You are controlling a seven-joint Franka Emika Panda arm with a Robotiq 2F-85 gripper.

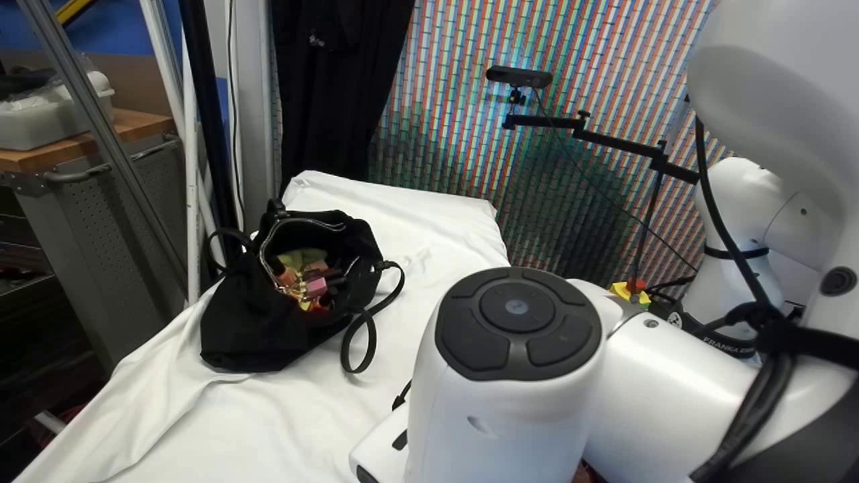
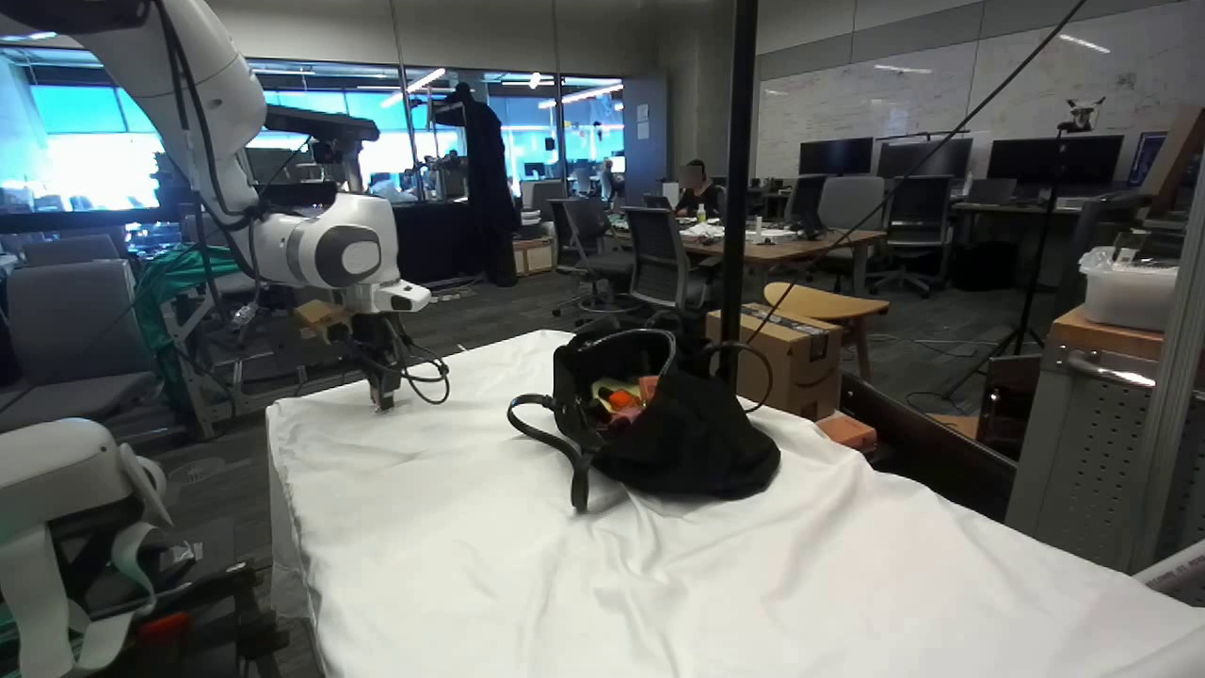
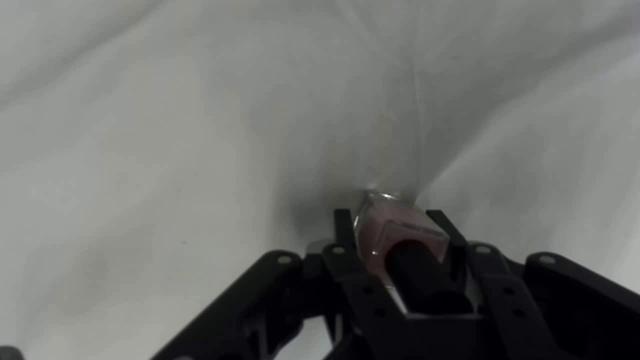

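In the wrist view, a small clear bottle with pink contents and a black cap (image 3: 417, 275) sits between the fingers of my gripper (image 3: 389, 214). The fingers press on both its sides, the left finger (image 3: 344, 227) along one wall and the right against a corner. The bottle's base rests on or just over the white cloth (image 3: 175, 150). In an exterior view, the gripper (image 2: 383, 400) points straight down at the table's far left corner; the bottle is too small to make out there. The gripper is out of frame in the other exterior view.
An open black bag (image 1: 262, 342) with several small colourful items inside stands on the cloth-covered table in both exterior views. Its handle strap (image 2: 576, 471) loops onto the cloth. Beyond the table are a cardboard box (image 2: 791, 363) and a grey cart (image 1: 134, 241).
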